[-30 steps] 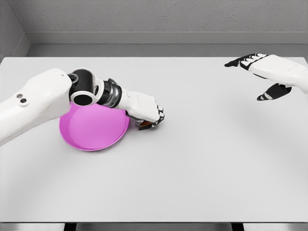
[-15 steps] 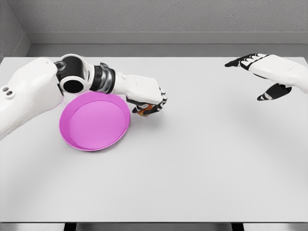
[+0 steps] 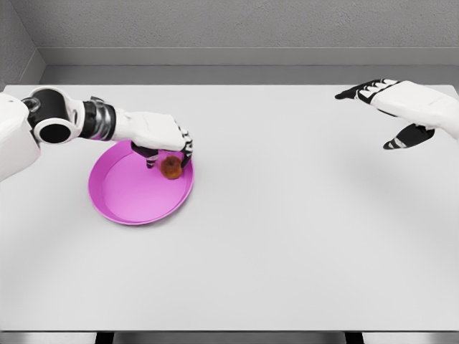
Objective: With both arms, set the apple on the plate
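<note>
- Broadly, a pale grey surface (image 3: 287, 236) fills most of the head view, smooth and matte, with soft shadows under the arms.
- Behind it runs a grey wall (image 3: 244, 25) with a fine grainy texture, and a lighter band along its foot where it meets the far edge of the surface.
- At the left a second wall closes the corner of the room.
- On the left part of the surface sits a round pink plate (image 3: 129, 197), shallow, with a raised rim and a flat glossy floor.
- An apple (image 3: 171, 168), small, roundish and reddish brown, is at the far right side of the plate, inside the rim; whether it rests on the plate floor or hangs just above it cannot be told.
- The left hand (image 3: 166, 143) comes in from the left on a white arm with a dark joint and a banded wrist; its shell is smooth white with dark finger segments.
- Its fingers are pointed downward just above and beside the apple, parted from it, the thumb clear of it.
- The right hand (image 3: 391, 107) hovers above the far right corner of the surface, well apart from the plate, its fingers spread and relaxed, holding nothing.
</note>
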Tool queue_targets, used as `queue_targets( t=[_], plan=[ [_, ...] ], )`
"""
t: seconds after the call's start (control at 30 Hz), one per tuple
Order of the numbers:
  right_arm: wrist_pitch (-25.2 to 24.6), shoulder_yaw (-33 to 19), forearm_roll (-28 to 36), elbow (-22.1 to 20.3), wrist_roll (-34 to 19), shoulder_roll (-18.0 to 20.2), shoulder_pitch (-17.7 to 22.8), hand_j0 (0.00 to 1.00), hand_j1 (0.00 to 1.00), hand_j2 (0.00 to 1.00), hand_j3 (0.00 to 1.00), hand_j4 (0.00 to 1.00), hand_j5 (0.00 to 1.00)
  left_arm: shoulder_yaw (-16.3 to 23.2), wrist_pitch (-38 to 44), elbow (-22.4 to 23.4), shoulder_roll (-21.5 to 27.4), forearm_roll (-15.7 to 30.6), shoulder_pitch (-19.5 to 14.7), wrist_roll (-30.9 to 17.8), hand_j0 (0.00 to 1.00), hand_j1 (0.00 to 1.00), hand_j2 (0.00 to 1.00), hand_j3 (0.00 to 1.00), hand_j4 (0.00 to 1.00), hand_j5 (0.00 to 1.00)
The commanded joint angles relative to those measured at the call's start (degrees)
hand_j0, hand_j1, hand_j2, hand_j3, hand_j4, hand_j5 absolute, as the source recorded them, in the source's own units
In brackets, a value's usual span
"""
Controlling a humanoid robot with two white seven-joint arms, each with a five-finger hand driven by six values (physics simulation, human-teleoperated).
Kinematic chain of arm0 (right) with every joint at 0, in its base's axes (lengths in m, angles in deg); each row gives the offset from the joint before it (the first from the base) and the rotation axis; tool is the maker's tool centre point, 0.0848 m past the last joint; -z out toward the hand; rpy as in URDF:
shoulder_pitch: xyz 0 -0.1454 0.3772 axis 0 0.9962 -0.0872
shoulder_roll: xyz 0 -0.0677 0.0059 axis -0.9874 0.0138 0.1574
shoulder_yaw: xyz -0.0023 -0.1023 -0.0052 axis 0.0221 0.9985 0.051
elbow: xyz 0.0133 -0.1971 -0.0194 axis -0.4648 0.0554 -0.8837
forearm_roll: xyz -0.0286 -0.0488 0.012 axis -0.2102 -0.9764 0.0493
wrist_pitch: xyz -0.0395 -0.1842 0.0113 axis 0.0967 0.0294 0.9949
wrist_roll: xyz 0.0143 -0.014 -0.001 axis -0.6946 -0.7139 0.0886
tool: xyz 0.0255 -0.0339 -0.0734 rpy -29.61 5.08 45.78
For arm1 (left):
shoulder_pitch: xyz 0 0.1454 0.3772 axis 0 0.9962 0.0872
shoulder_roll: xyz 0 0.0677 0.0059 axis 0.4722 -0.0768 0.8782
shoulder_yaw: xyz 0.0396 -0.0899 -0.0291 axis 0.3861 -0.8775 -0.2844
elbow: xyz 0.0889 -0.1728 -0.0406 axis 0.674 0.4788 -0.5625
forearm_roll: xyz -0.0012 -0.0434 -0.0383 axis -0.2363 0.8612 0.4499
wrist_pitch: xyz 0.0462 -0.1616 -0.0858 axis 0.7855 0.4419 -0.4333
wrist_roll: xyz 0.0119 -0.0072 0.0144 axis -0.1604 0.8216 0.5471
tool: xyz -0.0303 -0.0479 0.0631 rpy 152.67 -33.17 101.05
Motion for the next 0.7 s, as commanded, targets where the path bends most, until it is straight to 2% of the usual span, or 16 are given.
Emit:
queue_targets(
  t=[0.0,0.07,0.13,0.23,0.3,0.37,0.4,0.5,0.53,0.67],
  plan=[
    [0.0,0.0,0.1,0.0,0.0,0.1,0.0,1.00,1.00,1.00,1.00,1.00,1.00,-0.5,0.2,0.0,0.8,0.6,0.0,0.0,1.00,1.00,1.00,1.00,1.00,1.00],
    [0.0,0.0,0.1,0.0,0.0,0.1,-0.1,1.00,1.00,1.00,1.00,1.00,1.00,-0.9,0.2,-0.2,2.3,0.7,-0.1,0.1,1.00,1.00,1.00,1.00,1.00,1.00],
    [0.0,-0.1,0.1,0.0,0.0,0.1,-0.1,1.00,1.00,1.00,1.00,1.00,1.00,-4.8,0.2,-0.4,2.9,1.4,0.8,0.2,1.00,1.00,1.00,1.00,1.00,1.00],
    [0.0,0.0,0.1,0.0,0.0,0.0,-0.1,1.00,1.00,1.00,1.00,1.00,1.00,-7.5,0.2,-0.5,5.2,6.1,1.5,0.2,1.00,1.00,1.00,1.00,1.00,1.00],
    [0.0,0.0,0.1,0.0,0.0,0.0,-0.1,1.00,1.00,1.00,1.00,1.00,1.00,-11.5,0.2,-0.5,6.3,8.4,4.0,0.3,1.00,1.00,1.00,1.00,1.00,1.00],
    [0.0,0.0,0.1,0.0,0.0,0.1,-0.1,1.00,1.00,1.00,1.00,1.00,1.00,-12.8,0.2,-0.4,8.2,12.6,5.1,0.3,1.00,1.00,1.00,1.00,1.00,1.00],
    [0.0,0.0,0.1,0.0,0.0,0.1,-0.1,1.00,1.00,1.00,1.00,1.00,1.00,-13.7,0.2,-0.3,9.5,14.8,7.5,0.3,1.00,1.00,1.00,1.00,1.00,1.00],
    [0.0,0.0,0.1,0.0,0.0,0.1,-0.1,1.00,1.00,1.00,1.00,1.00,1.00,-21.7,0.2,-0.9,12.4,16.9,13.9,0.6,1.00,1.00,1.00,1.00,1.00,1.00],
    [0.0,0.0,0.1,0.0,0.0,0.1,-0.1,1.00,1.00,1.00,1.00,1.00,1.00,-23.4,0.2,-0.9,13.2,17.9,14.9,0.6,1.00,1.00,1.00,1.00,1.00,1.00],
    [0.0,0.0,0.1,0.0,0.0,0.1,0.0,1.00,1.00,1.00,1.00,1.00,1.00,-25.1,0.2,-0.3,14.8,18.9,17.0,0.6,1.00,1.00,1.00,1.00,1.00,1.00]
  ],
)
